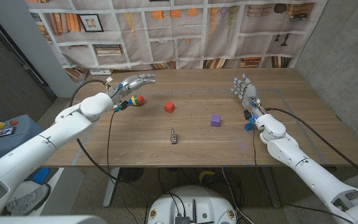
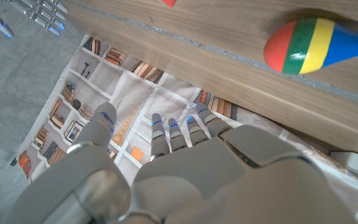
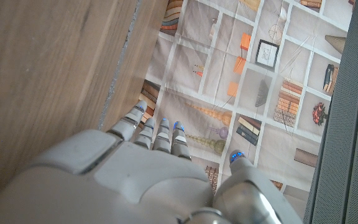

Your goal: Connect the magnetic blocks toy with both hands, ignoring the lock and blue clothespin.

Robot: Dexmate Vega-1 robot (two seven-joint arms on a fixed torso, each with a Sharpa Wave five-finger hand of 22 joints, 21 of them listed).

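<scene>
Both hands are released and hold nothing. The left hand (image 1: 131,85) hangs over the far left of the desk (image 1: 104,140), fingers spread toward the far edge, and the right hand (image 1: 245,91) stands at the far right with its fingers apart. They look parked wide of the toys, which leaves the middle open for a reach from either side.

Just beside the left hand lies a striped egg-shaped toy (image 1: 137,99). Nearer the middle sit the task's pieces, well apart from each other: the red block (image 1: 169,107) toward the left hand and the purple block (image 1: 215,120) toward the right, so each hand probably takes its nearer block.

The small metal lock (image 1: 173,136) lies near the front, and the blue clothespin (image 1: 248,122) sits by the right wrist; both stay put.
</scene>
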